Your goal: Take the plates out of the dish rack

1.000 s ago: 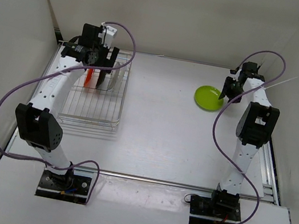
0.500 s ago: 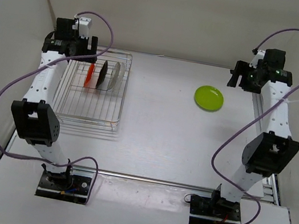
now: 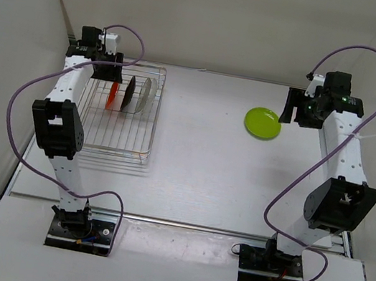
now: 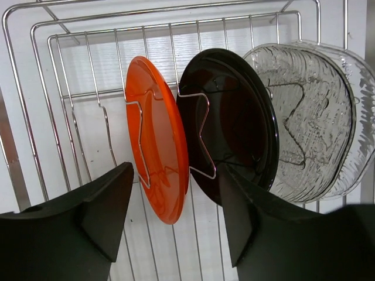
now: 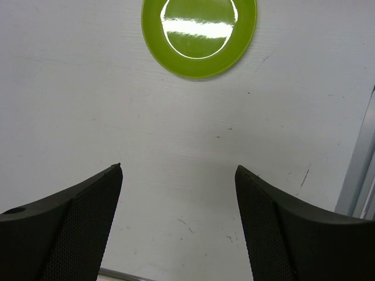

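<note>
White tabletop (image 3: 196,175) shows in all three of my feeds, and plain white walls in the overhead one. On the left wrist camera, the left gripper (image 4: 176,172) has its two black fingers spread well apart with nothing between them. It looks down into the far end of the dish rack (image 4: 76,96), a silver wire basket with a grid bottom.

Four plates stand on edge there in the rack's bent wire holders. The orange-red plate (image 4: 157,137) shows in the gap between my fingers, leaning a little. Just beside it on the right is the glossy black plate (image 4: 237,120), and past that are two clear plates (image 4: 319,114), ribbed and see-through, next to the rack's side wires. I cannot tell from this feed how far above the plates the fingers are. From overhead, the gripper is at the rack's far left corner, and the rack sits on the left side of the table.

On the right wrist camera, the right gripper (image 5: 178,170) is also spread wide and holds nothing, with only bare table between its textured fingers. Ahead of the fingertips, the lime green plate (image 5: 199,29) lies flat on the table with a bright glare across its middle. Overhead, that plate is on the right side of the table, well apart from the rack, and the right gripper is just beside its far right edge.
</note>
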